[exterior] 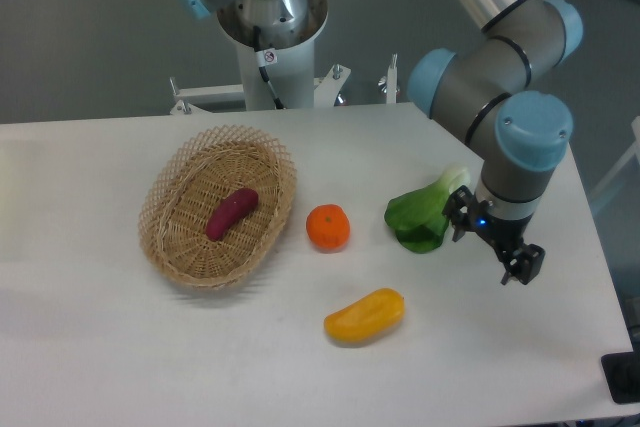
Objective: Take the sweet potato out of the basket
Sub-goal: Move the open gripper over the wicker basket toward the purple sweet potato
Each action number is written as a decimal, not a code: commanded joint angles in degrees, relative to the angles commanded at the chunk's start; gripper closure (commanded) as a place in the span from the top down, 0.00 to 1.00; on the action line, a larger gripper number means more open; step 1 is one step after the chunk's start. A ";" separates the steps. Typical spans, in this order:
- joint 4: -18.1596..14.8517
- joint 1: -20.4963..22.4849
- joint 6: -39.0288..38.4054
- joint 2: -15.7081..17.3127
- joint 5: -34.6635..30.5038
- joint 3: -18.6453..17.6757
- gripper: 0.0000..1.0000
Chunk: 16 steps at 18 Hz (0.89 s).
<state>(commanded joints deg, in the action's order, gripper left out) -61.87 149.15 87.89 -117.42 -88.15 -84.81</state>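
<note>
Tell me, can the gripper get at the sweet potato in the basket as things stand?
Probably yes. The sweet potato lies alone and uncovered in the open basket. The gripper is far off at the right side of the table, beyond the orange and the green vegetable, so it would pass above them.

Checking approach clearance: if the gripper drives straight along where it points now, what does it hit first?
The two-finger gripper points down and slightly left, so it would likely meet bare white table first. The leafy green vegetable sits off to its left, outside that line. Depth is uncertain from one view.
</note>
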 joint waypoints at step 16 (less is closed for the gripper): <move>0.53 -17.04 -29.16 10.81 3.08 -14.58 1.00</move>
<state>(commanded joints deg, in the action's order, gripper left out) -61.35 132.11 58.74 -106.62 -85.08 -99.39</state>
